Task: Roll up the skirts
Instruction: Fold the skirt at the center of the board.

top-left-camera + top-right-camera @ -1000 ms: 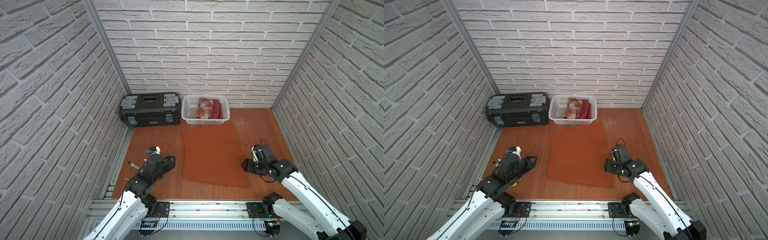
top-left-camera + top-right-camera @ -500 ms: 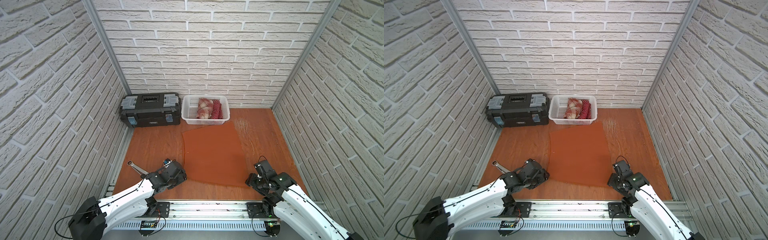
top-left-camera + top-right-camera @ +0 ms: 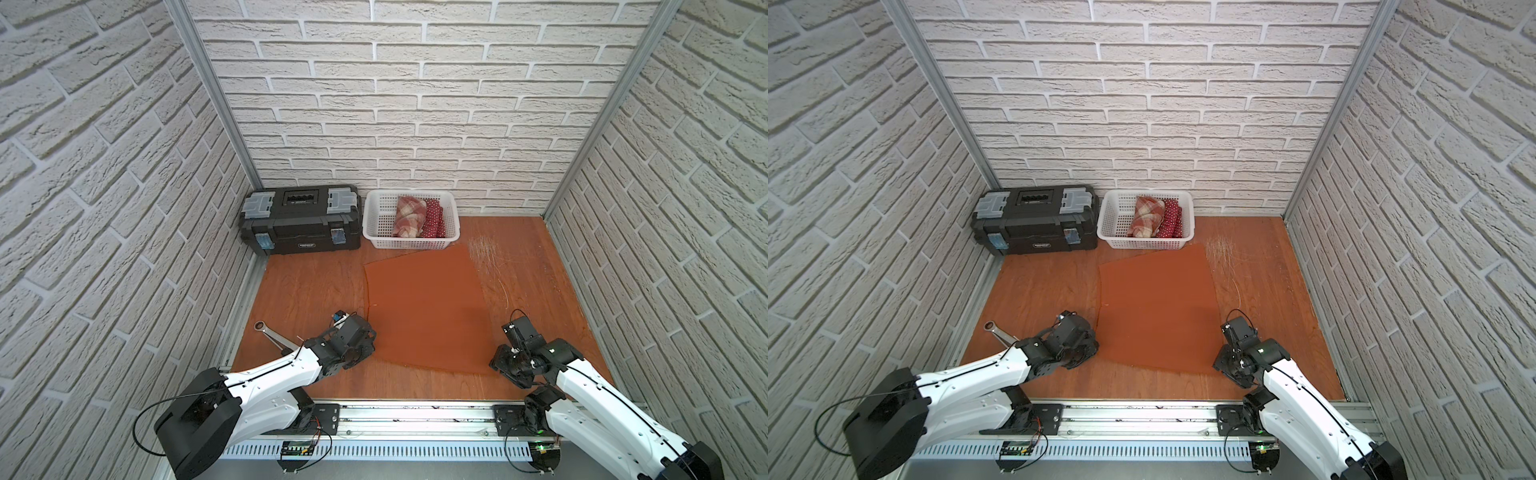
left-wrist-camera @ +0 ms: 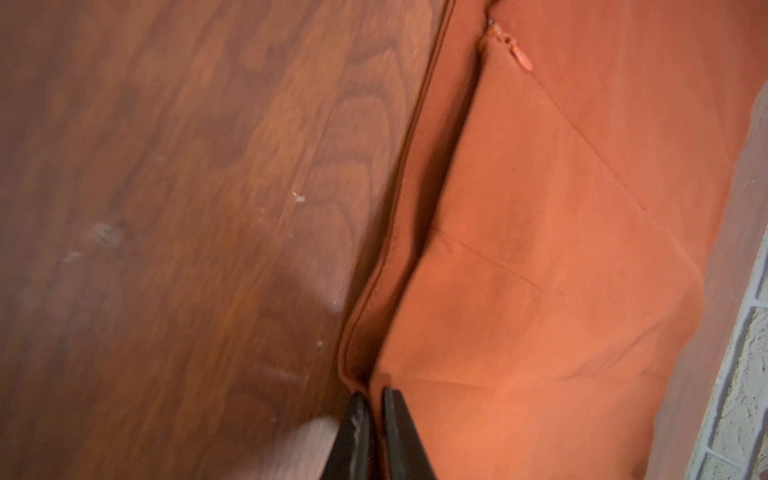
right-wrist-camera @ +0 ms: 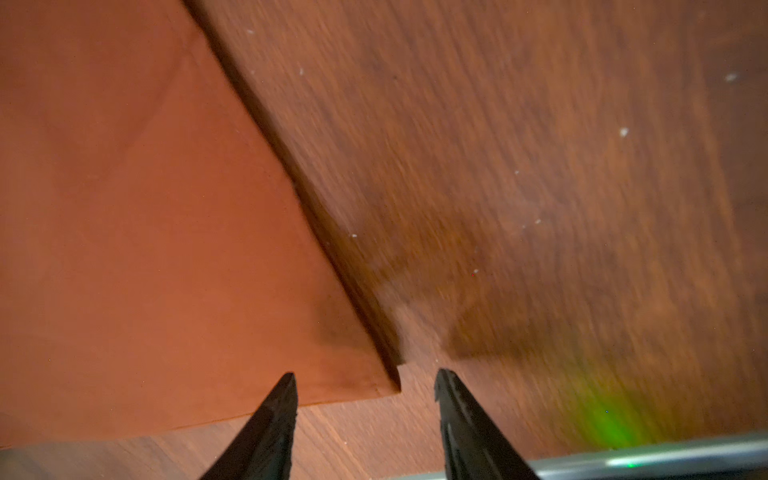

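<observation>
The plain rust-orange skirt [image 3: 424,307] [image 3: 1156,307] lies flat on the wooden floor. My left gripper [image 3: 365,345] [image 4: 374,399] is shut on the hem at its near left corner, and the cloth [image 4: 540,249] puckers up between the fingers. My right gripper [image 3: 500,365] [image 5: 365,376] stands open just above the floor, its fingertips either side of the skirt's near right corner [image 5: 386,382], touching nothing. The plaid skirt [image 3: 409,216] and the polka-dot skirt [image 3: 434,218] lie rolled in the white basket [image 3: 372,232].
A black toolbox [image 3: 299,220] stands at the back left beside the basket. A metal wrench [image 3: 270,332] lies on the floor left of my left arm. Brick walls close in three sides, and a metal rail [image 3: 415,415] runs along the front edge.
My left gripper has moved right to the skirt's near left corner and shut on it. My right gripper has come toward the front edge to the near right corner, its jaws slightly narrower.
</observation>
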Controlling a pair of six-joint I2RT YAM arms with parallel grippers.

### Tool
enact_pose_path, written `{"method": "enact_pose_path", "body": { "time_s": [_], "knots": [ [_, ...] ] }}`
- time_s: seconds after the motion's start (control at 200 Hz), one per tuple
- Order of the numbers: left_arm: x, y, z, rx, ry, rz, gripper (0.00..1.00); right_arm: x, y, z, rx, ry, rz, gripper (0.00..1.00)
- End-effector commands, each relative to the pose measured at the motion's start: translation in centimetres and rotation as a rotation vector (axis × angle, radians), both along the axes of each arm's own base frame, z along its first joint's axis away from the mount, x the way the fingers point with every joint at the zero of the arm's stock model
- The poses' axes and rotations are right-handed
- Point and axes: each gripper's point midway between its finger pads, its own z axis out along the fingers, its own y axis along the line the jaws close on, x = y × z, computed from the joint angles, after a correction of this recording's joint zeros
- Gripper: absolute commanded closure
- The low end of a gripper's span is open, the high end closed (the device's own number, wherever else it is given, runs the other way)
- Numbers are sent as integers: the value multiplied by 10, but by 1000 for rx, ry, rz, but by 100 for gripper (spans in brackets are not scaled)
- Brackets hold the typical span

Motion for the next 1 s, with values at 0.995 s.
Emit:
{"method": "enact_pose_path", "body": {
  "time_s": [0.995],
  "knots": [
    [3, 23, -6, 10, 17, 32, 100, -37, 22, -13, -37, 129, 18, 54]
  ]
}}
